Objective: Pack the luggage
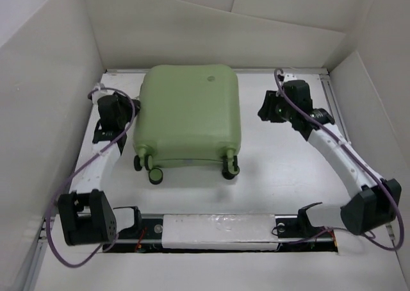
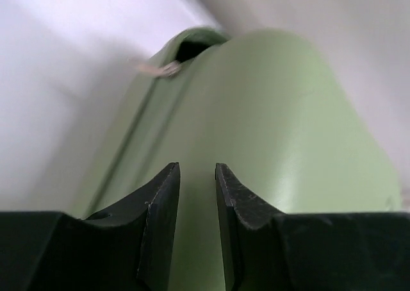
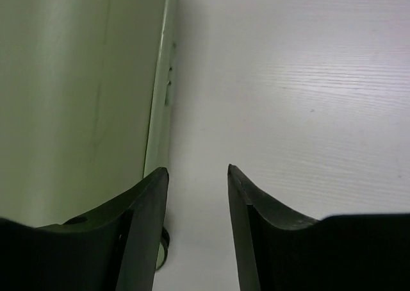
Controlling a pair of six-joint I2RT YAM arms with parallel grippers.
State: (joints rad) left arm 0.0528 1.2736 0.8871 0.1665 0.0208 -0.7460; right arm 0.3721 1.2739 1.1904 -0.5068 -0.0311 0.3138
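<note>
The luggage (image 1: 189, 111), a pale sage-green hard-shell suitcase, lies flat and closed on the white table, with its wheels (image 1: 155, 174) toward the near edge and a small round badge (image 1: 210, 79) on top. My left gripper (image 1: 130, 115) is at its left side. In the left wrist view the left gripper (image 2: 197, 167) stands narrowly open over the green shell (image 2: 269, 131) with nothing between the fingers, and a metal zipper pull (image 2: 160, 68) shows beyond. My right gripper (image 1: 266, 109) hangs apart from the case's right side. In the right wrist view it (image 3: 197, 169) is open and empty, with the shell (image 3: 77, 99) to its left.
White board walls (image 1: 38, 111) enclose the table on the left, back and right. A white padded strip (image 1: 221, 230) lies along the near edge between the arm bases. Purple cables (image 1: 378, 195) trail along both arms. One suitcase wheel (image 3: 163, 240) shows beside the right gripper's left finger.
</note>
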